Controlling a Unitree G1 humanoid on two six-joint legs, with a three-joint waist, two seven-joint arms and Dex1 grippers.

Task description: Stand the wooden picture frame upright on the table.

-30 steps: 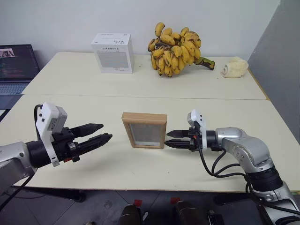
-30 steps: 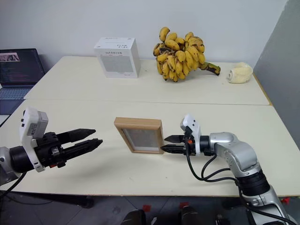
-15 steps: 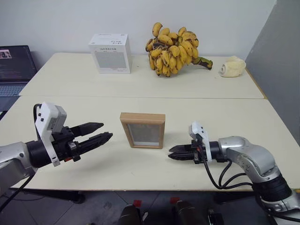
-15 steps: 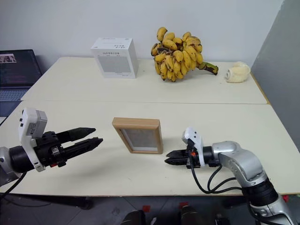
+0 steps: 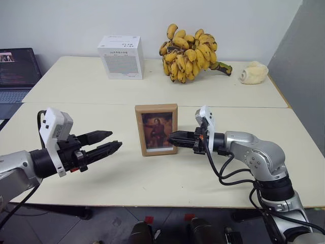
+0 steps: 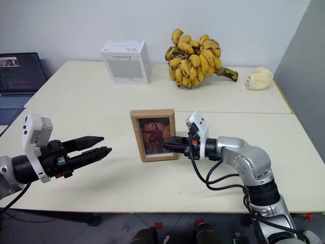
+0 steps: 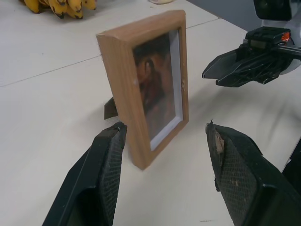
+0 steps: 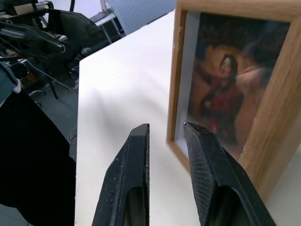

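The wooden picture frame [image 5: 156, 129] stands upright near the middle of the table [image 5: 152, 178], its dark portrait facing me. A dark stand flap [image 7: 110, 108] props it from behind. My right gripper [image 5: 171, 137] points left, its tips just in front of the frame's right edge; I cannot tell if they touch it. The right wrist view shows a narrow gap between its fingers [image 8: 136, 160] with nothing in it, the frame [image 8: 221, 94] beside them. My left gripper [image 5: 116, 140] hovers open to the frame's left, clear of it.
At the back of the table stand a white box [image 5: 121, 57], a bunch of bananas [image 5: 190, 52] and a pale lump [image 5: 254, 72]. A laptop [image 5: 15, 71] sits off the far left. A seam [image 5: 76, 103] crosses the tabletop behind the frame.
The frame has gone from standing with only grey showing to standing with its portrait showing. My right gripper narrowed, dropped back, then rose leftward to the frame's right edge. The left gripper held still.
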